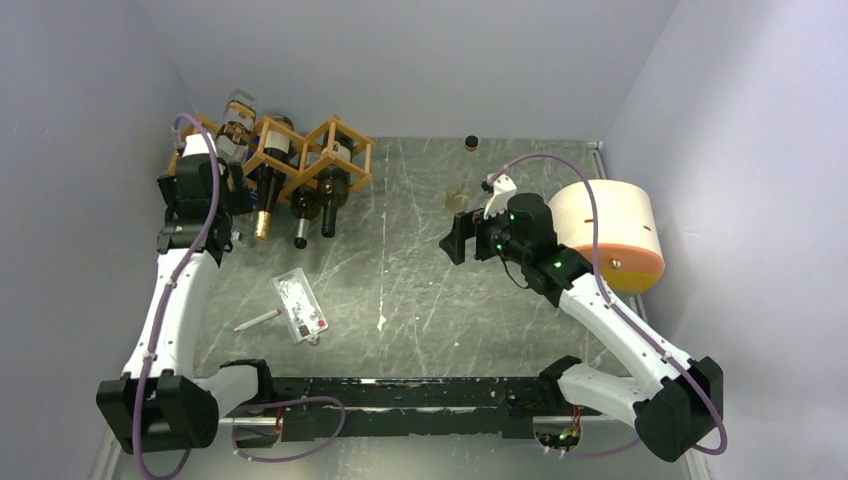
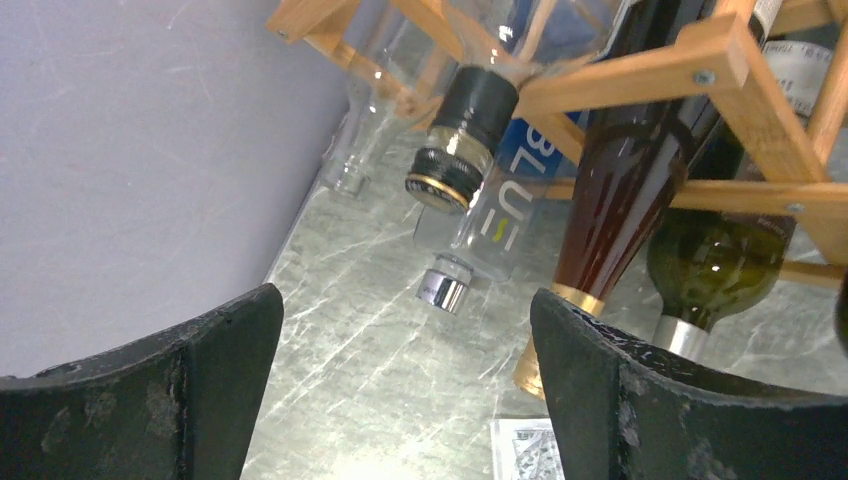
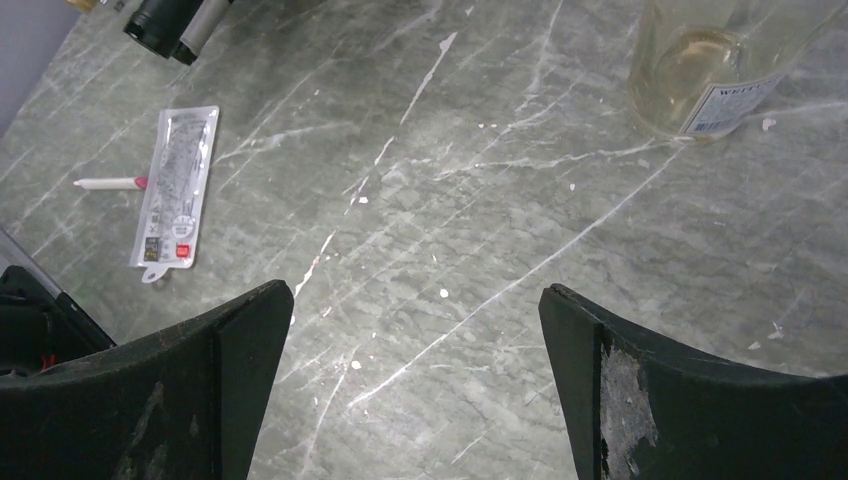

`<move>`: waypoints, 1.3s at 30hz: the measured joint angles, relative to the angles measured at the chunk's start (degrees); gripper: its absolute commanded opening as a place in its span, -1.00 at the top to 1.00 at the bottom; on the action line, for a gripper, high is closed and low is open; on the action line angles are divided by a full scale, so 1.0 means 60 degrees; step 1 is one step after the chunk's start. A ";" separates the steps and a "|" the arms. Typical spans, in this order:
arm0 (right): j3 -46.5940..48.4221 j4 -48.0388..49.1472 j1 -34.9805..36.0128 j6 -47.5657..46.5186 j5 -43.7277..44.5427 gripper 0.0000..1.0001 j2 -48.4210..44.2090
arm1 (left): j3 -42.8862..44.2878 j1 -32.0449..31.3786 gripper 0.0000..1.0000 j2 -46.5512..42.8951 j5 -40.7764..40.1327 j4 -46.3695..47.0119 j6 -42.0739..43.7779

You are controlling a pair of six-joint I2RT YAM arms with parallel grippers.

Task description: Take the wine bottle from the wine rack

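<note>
Gaping wide and empty, left gripper (image 2: 405, 300) faces wine rack (image 2: 640, 72) at far-left corner of table (image 1: 420, 300); amber wine bottle (image 2: 625, 180) lies in a rack cell, neck out. Right gripper (image 3: 415, 295), jaws wide, empty, hovers right of centre.

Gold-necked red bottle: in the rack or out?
In: the bottle lies through a rack cell, with its gold-foiled neck poking out in front.

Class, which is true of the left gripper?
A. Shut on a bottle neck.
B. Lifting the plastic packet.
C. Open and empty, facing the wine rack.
C: the left gripper stands wide open with nothing between its jaws, and the wine rack is just ahead of it.
</note>
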 measured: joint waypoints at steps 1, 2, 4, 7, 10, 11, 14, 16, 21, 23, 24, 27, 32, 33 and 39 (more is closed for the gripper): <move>-0.0004 0.0007 0.0000 -0.0007 -0.0007 -1.00 -0.0007 | 0.0182 0.0164 -0.94 0.0117 0.0200 -0.0033 -0.0018; -0.0007 0.0033 0.0000 -0.0018 -0.0015 -1.00 -0.0044 | 0.0353 0.0317 -0.94 0.0197 0.0426 -0.0069 -0.0040; -0.0025 0.0087 0.0004 -0.0047 -0.0022 -1.00 -0.0153 | 0.0521 0.0586 -0.94 0.0226 0.0940 -0.0076 -0.0080; -0.0025 0.0135 0.0000 -0.0084 -0.0022 -1.00 -0.0350 | 0.0641 0.0841 -0.94 0.0189 0.1778 -0.0102 -0.0149; -0.0095 0.0295 0.0000 -0.0080 -0.0109 -0.99 -0.0517 | 0.1096 0.0896 -0.94 0.0488 0.2364 -0.0295 -0.0186; -0.0146 0.0353 0.0000 -0.0080 -0.0171 -1.00 -0.0576 | 0.1253 0.0896 -0.94 0.0630 0.2466 -0.0306 -0.0186; -0.0270 0.0452 0.0004 -0.0080 -0.0288 -1.00 -0.0710 | 0.1406 0.0900 -0.98 0.0903 0.2488 -0.0353 -0.0168; -0.0288 0.0448 0.0004 -0.0076 -0.0302 -1.00 -0.0790 | 0.1625 0.0900 -0.89 0.1213 0.2430 -0.0561 -0.0051; -0.0299 0.0463 0.0004 -0.0080 -0.0368 -1.00 -0.1002 | 0.2532 0.0907 -0.73 0.2295 0.2422 -0.0834 0.0248; -0.0335 0.0543 0.0004 -0.0076 -0.0419 -0.99 -0.1075 | 0.2798 0.0907 -0.63 0.2714 0.2412 -0.0838 0.0335; -0.0353 0.0568 0.0004 -0.0076 -0.0437 -1.00 -0.1107 | 0.2903 0.0907 -0.56 0.2914 0.2393 -0.0845 0.0372; -0.0386 0.0590 0.0004 -0.0076 -0.0474 -1.00 -0.1140 | 0.3016 0.0907 -0.44 0.3457 0.2204 -0.0841 0.0466; -0.0386 0.0586 0.0007 -0.0076 -0.0510 -1.00 -0.1133 | 0.2845 0.0907 -0.25 0.3799 0.1825 -0.0634 0.0539; -0.0386 0.0586 0.0007 -0.0076 -0.0514 -1.00 -0.1122 | 0.2761 0.0907 -0.24 0.3796 0.1810 -0.0561 0.0579; -0.0386 0.0576 0.0011 -0.0076 -0.0586 -1.00 -0.0987 | 0.2590 0.0911 -0.42 0.3799 0.1803 -0.0284 0.0750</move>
